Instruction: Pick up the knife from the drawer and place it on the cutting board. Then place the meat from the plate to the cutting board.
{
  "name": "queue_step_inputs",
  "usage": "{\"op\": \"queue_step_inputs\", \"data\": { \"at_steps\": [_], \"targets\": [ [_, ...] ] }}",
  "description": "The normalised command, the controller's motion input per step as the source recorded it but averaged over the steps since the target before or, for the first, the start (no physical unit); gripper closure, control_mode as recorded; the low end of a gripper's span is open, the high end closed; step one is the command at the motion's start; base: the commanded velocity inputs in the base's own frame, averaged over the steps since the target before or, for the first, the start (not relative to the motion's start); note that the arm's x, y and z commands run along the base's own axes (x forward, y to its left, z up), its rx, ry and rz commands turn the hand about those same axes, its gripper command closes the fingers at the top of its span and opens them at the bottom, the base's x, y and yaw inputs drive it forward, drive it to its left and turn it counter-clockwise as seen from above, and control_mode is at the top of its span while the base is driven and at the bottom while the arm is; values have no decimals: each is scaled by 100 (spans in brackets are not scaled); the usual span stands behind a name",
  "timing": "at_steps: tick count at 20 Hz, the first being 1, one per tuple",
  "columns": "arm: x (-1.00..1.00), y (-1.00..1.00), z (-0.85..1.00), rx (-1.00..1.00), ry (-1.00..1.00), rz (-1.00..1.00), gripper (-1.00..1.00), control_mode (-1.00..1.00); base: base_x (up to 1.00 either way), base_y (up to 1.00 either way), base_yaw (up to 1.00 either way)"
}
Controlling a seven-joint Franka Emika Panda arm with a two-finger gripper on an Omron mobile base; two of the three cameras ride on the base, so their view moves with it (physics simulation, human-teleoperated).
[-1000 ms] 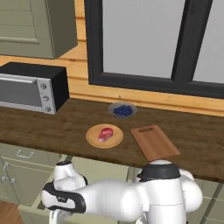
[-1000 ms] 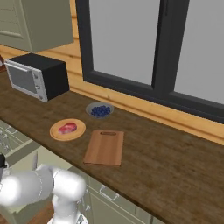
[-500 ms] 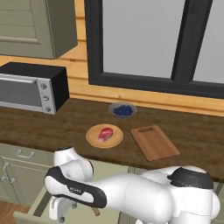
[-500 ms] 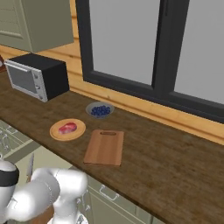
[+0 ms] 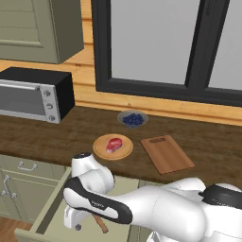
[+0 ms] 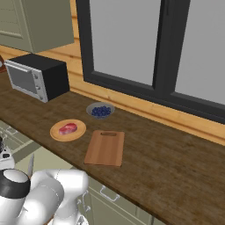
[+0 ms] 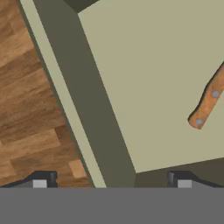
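— Knife (image 7: pixel 209 101) first: what shows of it?
— From the hand camera, a reddish-brown wooden handle with two pale rivets, lying flat on the pale green floor of the drawer (image 7: pixel 144 83). The blade runs off the picture's edge. In the left base view only a short brown piece of it (image 5: pixel 101 224) shows beside the arm's wrist.
— And the end effector?
— Its two dark tips stand far apart, released, with nothing between them (image 7: pixel 111 180). One tip hangs over the wooden floor (image 7: pixel 30 113) outside the drawer wall, the other over the drawer; the knife handle lies apart from both.
— What do the base views add?
— The table (image 6: pixel 176 167) with the rest: the meat (image 5: pixel 113 144), pinkish-red with white marbling, on the round wooden plate (image 5: pixel 100 150); just beside it the cutting board (image 5: pixel 167 154), bare, slot handle toward the window. Behind them sits a glass bowl of blue berries (image 5: pixel 132 118), and a toaster oven (image 5: pixel 33 94) further along.
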Motion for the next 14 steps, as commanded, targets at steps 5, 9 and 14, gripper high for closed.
{"op": "queue_step_inputs", "data": {
  "at_steps": [5, 9, 14],
  "targets": [
    [74, -18, -4, -6, 4, -20, -100, -100, 0, 0, 0],
    [53, -20, -28, -9, 4, -12, -100, -100, 0, 0, 0],
    [20, -13, -46, -10, 0, -5, -100, -100, 0, 0, 0]
  ]
}}
